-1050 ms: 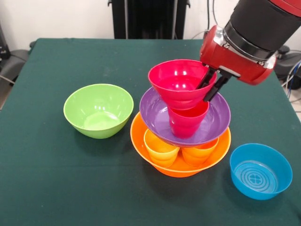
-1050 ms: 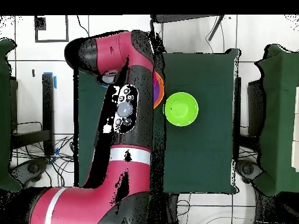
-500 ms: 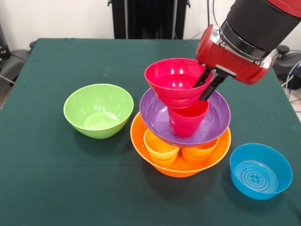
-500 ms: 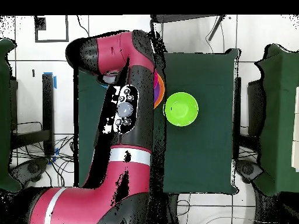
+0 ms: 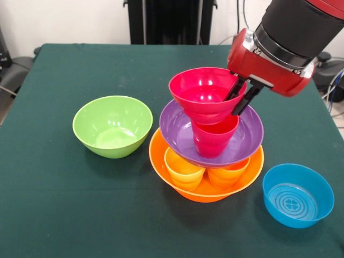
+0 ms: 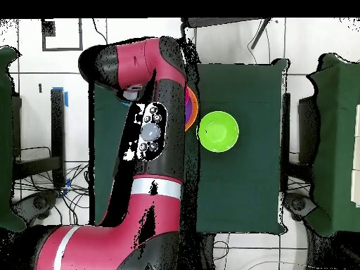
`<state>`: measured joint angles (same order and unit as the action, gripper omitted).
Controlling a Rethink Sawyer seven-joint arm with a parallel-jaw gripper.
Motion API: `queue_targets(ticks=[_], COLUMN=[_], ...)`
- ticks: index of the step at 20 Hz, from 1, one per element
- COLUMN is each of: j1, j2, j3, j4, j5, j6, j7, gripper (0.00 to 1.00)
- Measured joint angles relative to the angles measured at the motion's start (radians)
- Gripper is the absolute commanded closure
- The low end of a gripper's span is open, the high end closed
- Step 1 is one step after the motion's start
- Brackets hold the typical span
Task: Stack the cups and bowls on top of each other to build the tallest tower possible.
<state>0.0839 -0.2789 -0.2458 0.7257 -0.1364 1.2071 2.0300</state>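
Observation:
The tower stands right of the table's middle in the front view. Its base is a large orange bowl (image 5: 207, 193) holding a yellow cup (image 5: 184, 169) and an orange cup (image 5: 228, 174). A purple bowl (image 5: 250, 134) rests on those cups, with a red cup (image 5: 212, 141) standing in it. A red bowl (image 5: 201, 97) sits over the red cup. My gripper (image 5: 240, 97) is shut on the red bowl's right rim, one finger inside and one outside. In the overhead view the arm hides most of the tower, leaving slivers of the orange and purple bowls.
A lime green bowl (image 5: 113, 126), also seen as the green bowl (image 6: 218, 131) from above, stands upright left of the tower. A light blue bowl (image 5: 297, 194) with a ringed base sits at the front right, near the table's edge.
The gripper and the red bowl swung slightly left half a second ago. They are now back to the right, about where they were a second ago.

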Motion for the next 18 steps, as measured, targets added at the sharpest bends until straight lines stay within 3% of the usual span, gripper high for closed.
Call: queue_targets(ticks=[12, 18], j1=[0.007, 0.020], j2=[0.000, 0.000], j3=[-0.001, -0.002], j4=[0.001, 0.030], j5=[0.017, 0.019], j6=[-0.006, -0.061], j7=[0.000, 0.000], gripper=[1.00, 1.00])
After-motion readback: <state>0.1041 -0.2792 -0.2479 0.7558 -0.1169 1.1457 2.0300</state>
